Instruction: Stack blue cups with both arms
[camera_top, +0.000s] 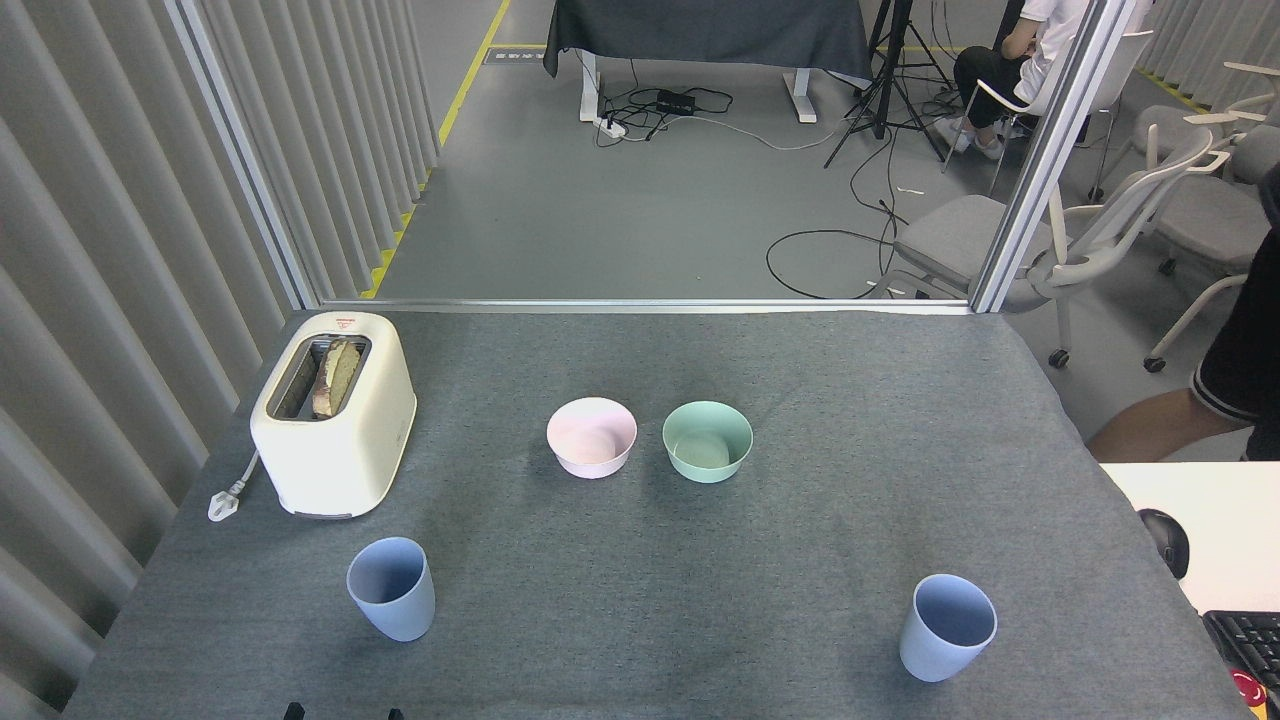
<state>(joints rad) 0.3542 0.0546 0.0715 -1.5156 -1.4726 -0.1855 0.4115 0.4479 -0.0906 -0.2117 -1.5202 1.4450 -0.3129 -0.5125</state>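
Two blue cups stand upright and far apart near the front of the grey table. The left cup is in front of the toaster, and the right cup is near the table's right edge. Both look empty. Only two small black fingertips of my left gripper show at the bottom edge, just below the left cup. They stand apart with nothing between them. My right gripper is out of view.
A cream toaster with bread in its slot sits at the left, its plug lying beside it. A pink bowl and a mint-green bowl stand side by side mid-table. A white desk with a mouse adjoins the right edge, and a person's leg is behind it.
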